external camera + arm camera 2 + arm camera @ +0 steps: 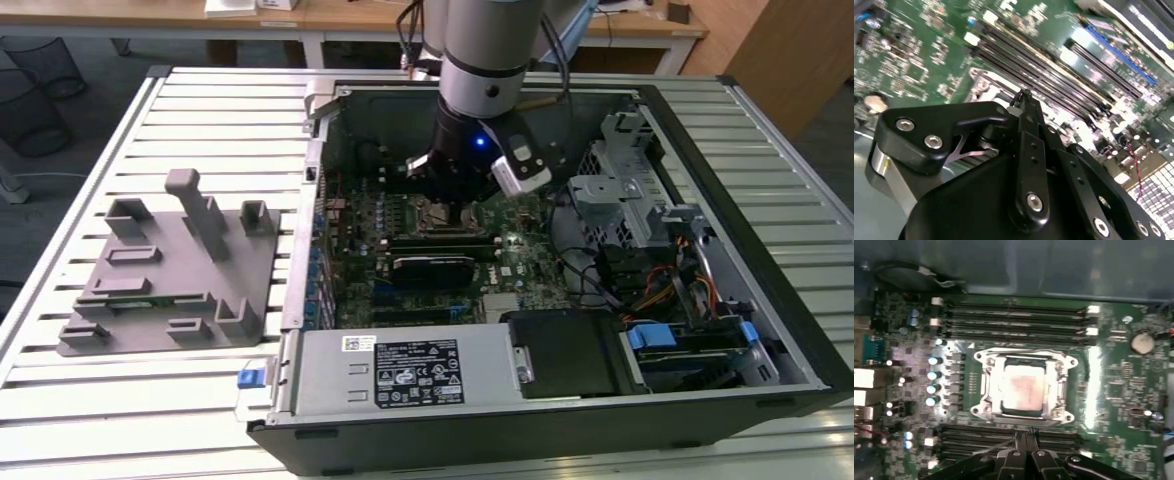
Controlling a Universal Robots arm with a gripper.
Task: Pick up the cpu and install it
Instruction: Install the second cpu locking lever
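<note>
Two black fingers (1026, 440) of the gripper (1026, 432) meet at their tips in the first wrist view, pressed together with nothing between them, so the gripper carries no load. They hang just over the edge of the socket frame (985, 385), close above the board but, as far as I can judge, not touching it.

Beyond the tips lies the cpu (1024, 388), flat and square inside that metal frame, its pale top facing up (seated level, which suggests it is already placed in the socket). Rows of long memory slots (1014, 317) flank the frame on both sides, which leaves little room for a wide approach and probably explains the narrow, closed pose.

Farther out, in the exterior view, the arm (483, 60) reaches straight down into the open computer case (747, 300), which rests on the slatted desk (160, 400). A grey parts holder (160, 270) sits on the exterior view's left, well apart from the case.
</note>
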